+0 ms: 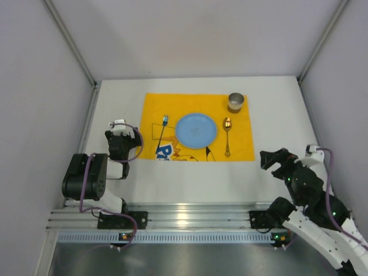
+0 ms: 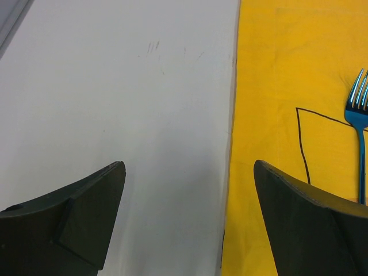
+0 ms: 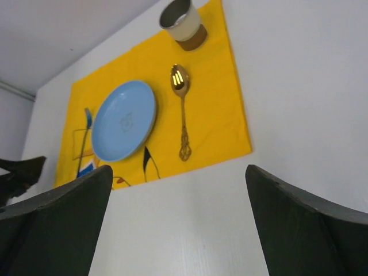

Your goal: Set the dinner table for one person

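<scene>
On the white dinner table (image 1: 115, 109) lies a yellow printed mat (image 1: 241, 132). A light blue plate (image 1: 196, 129) sits at its middle. A blue fork (image 1: 163, 129) lies left of the plate and a gold spoon (image 1: 227, 136) right of it. A metal cup (image 1: 236, 102) stands at the mat's far right corner. My left gripper (image 1: 119, 127) is open and empty, left of the mat; the fork (image 2: 360, 123) shows in its wrist view. My right gripper (image 1: 275, 160) is open and empty, near right of the mat, facing plate (image 3: 123, 121), spoon (image 3: 182, 109) and cup (image 3: 183, 22).
Grey walls enclose the table on the left, far and right sides. The aluminium rail (image 1: 190, 215) with both arm bases runs along the near edge. White tabletop (image 2: 115, 103) lies under the left gripper and tabletop (image 3: 190, 230) under the right gripper.
</scene>
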